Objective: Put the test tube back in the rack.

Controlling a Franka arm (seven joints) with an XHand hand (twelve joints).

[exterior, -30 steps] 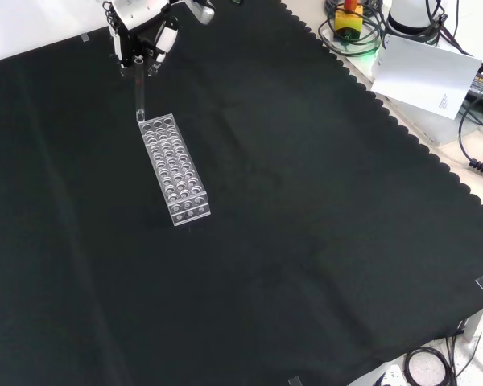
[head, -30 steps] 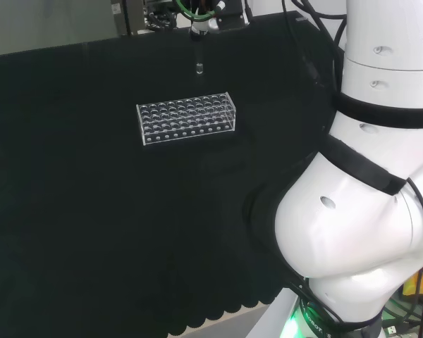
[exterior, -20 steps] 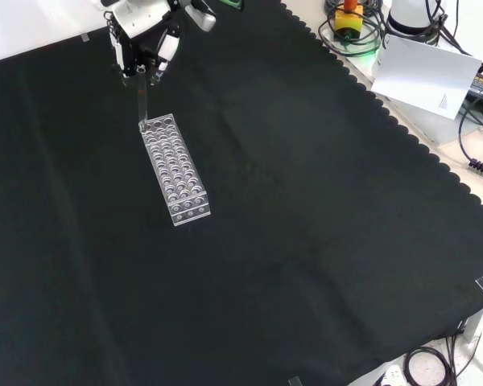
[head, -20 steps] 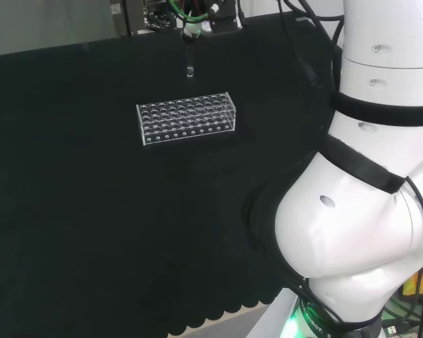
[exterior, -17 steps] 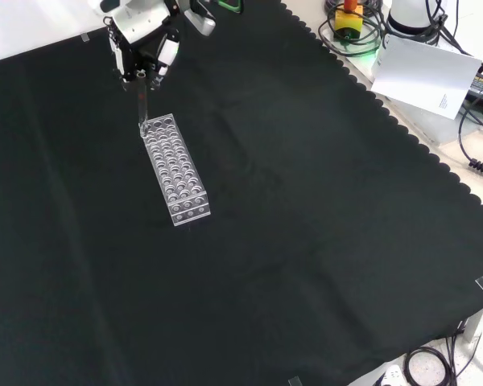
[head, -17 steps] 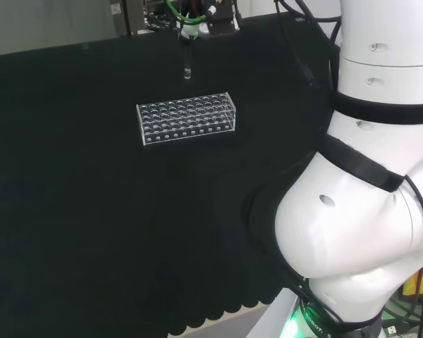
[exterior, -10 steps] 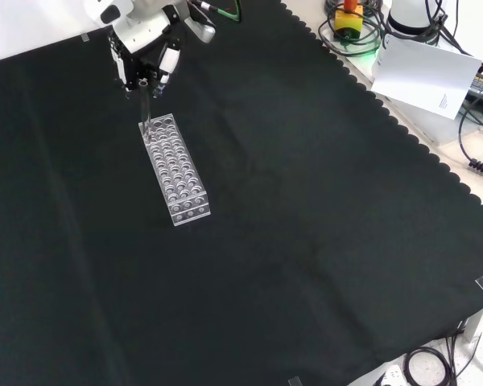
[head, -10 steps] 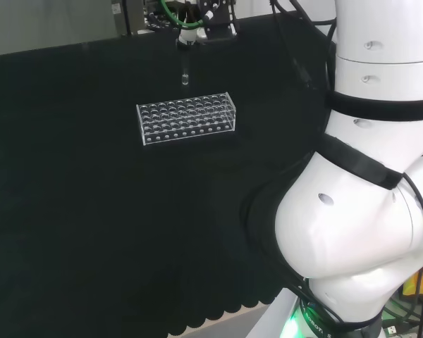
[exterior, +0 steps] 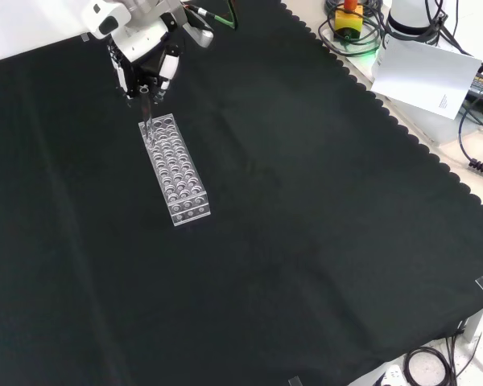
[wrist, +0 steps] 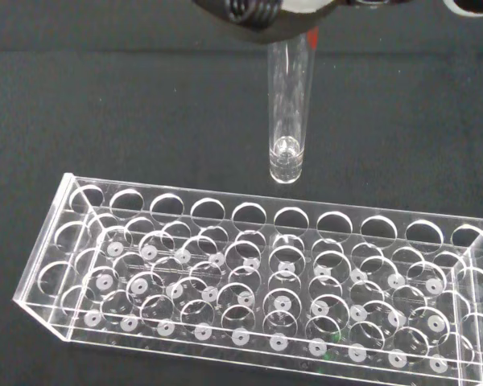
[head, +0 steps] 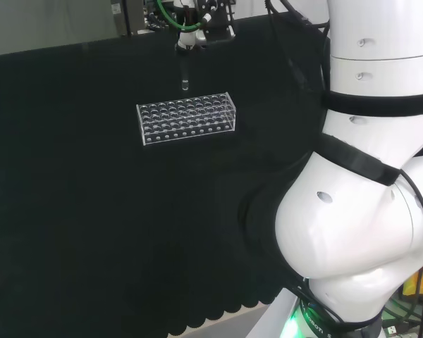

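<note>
- Now your hand (exterior: 145,60) sits lower and closer to the rack (exterior: 175,169) than it did a second and a half ago; in the front view it has slid down from the top edge toward the rack's far end.
- With it, the test tube (exterior: 146,112) has come down: in the head view its rounded bottom was well above the rack's back edge, and now it hangs just above that edge (head: 185,85).
- You have also swung the arm's upper links a little to the left in the head view; the rack itself has not shifted on the black cloth of the worktop (exterior: 322,241).
- Count what you have: one test tube, one rack, one hand.
- Your fingers are closed on the tube's upper end, pinching it; the wrist view shows the tube (wrist: 290,112) coming out from under the dark part of the hand (wrist: 266,16).
- Your tube is clear, straight and narrow with a rounded bottom, held upright, and looks empty.
- It is not in a hole yet: in the wrist view its bottom hovers just outside the rack's back row of holes, apart from the rack (wrist: 266,281).
- Your rack is clear plastic, long and rectangular, with several rows of round holes, none of them holding a tube.
</note>
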